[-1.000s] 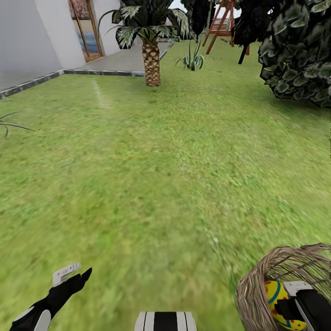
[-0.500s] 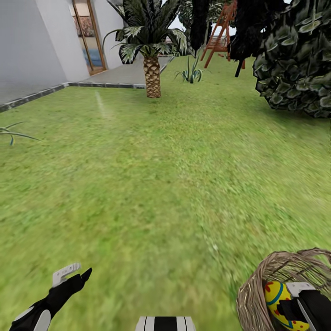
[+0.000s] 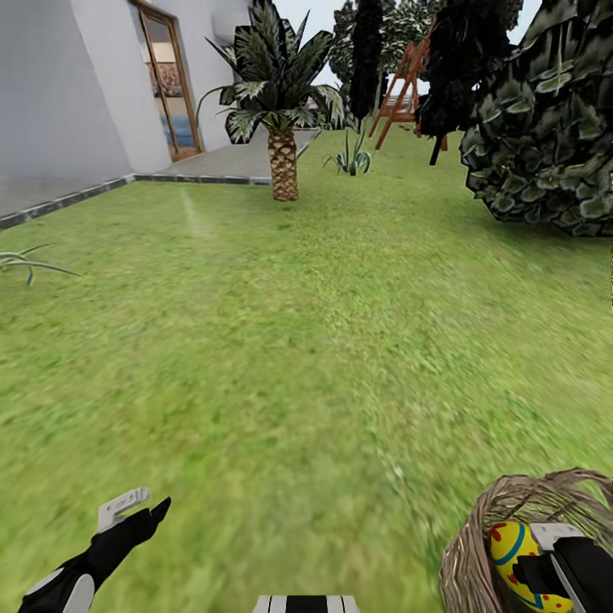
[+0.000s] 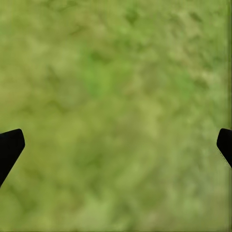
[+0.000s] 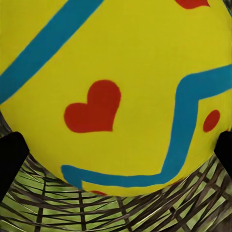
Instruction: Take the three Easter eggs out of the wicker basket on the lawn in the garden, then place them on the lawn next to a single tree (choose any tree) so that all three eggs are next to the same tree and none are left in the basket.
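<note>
Green, mottled lawn [image 3: 281,340] everywhere ahead, flat and bare between the robot and the far planting. Low in the head view, at the near right corner, the brown wicker basket [image 3: 477,545], open weave, rim curving round one yellow Easter egg [image 3: 513,553] with a blue band and red dots. Right gripper [image 3: 545,572] down inside the basket against that egg; black fingertips [image 5: 10,157] at either side of the egg in the right wrist view, egg [image 5: 116,87] huge and close with a red heart and blue zigzag, basket weave [image 5: 121,212] beneath it. Whether clamped on the egg or just spread around it, cannot tell. Other eggs hidden, if any, behind arm and wicker.

Left of the basket, well apart from it, the left gripper [image 3: 136,508] hanging over bare grass, fingers apart, holding nothing; in the left wrist view two dark fingertips [image 4: 9,147] wide at the edges with blurred grass [image 4: 116,111] between.

Far beyond the basket: a palm [image 3: 283,162] with scaly brown trunk at the lawn's edge, grey paving [image 3: 238,160] and a white house wall [image 3: 60,102] with a wood-framed door [image 3: 170,89] beside it. Right of the palm, a spiky plant [image 3: 353,157], a dark tree trunk [image 3: 438,145] under black foliage, a red-brown wooden frame [image 3: 400,85] behind. Straight beyond the basket, a large dark leafy bush [image 3: 545,145]. Thin grass-like blades [image 3: 30,264] at the far left edge.
</note>
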`<state>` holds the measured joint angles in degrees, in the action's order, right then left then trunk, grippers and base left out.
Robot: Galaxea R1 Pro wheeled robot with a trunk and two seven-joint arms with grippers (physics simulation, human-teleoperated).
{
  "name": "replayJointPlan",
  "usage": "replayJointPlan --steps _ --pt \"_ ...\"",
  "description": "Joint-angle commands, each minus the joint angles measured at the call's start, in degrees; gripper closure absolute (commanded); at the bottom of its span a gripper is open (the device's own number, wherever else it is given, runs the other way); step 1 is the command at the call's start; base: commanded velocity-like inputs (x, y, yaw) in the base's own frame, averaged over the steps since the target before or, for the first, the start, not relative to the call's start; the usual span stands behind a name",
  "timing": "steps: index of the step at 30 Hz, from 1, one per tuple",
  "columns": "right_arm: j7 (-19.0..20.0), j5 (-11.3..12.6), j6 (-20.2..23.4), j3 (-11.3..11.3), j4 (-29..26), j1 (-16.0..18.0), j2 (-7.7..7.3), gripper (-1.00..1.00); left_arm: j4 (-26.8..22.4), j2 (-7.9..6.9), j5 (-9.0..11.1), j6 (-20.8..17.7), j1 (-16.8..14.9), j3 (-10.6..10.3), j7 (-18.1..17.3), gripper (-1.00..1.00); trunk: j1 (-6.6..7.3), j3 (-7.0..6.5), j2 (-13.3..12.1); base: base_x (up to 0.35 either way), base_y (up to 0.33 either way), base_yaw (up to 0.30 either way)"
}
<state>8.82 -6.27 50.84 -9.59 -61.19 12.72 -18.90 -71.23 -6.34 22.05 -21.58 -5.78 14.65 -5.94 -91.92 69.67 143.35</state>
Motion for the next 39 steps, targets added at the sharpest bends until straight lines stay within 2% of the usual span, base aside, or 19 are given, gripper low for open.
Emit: replayJointPlan --steps 1,10,29,39 --pt "0.6 -0.6 0.2 -0.1 -0.1 0.0 0.01 1.00 0.0 0.01 0.4 -0.4 0.0 0.1 -0.2 -1.00 0.04 -0.18 0.0 0.000 0.000 0.000" --pt "0.6 -0.6 0.2 -0.2 0.0 0.0 -0.06 1.00 0.1 0.03 0.4 -0.6 0.0 0.1 -0.2 -1.00 0.38 -2.15 -0.4 0.000 0.000 0.000" --pt "0.5 -0.6 0.3 -0.1 0.0 0.0 -0.05 1.00 0.1 0.05 0.5 -0.6 0.0 0.1 -0.3 -1.00 4.56 -5.56 -8.0 -0.102 0.000 0.000" --pt "0.5 -0.6 0.3 -0.1 0.0 0.0 0.01 1.00 0.1 0.07 0.4 -0.6 0.0 0.2 -0.3 -1.00 6.75 -7.36 -12.0 -0.011 0.000 0.000"
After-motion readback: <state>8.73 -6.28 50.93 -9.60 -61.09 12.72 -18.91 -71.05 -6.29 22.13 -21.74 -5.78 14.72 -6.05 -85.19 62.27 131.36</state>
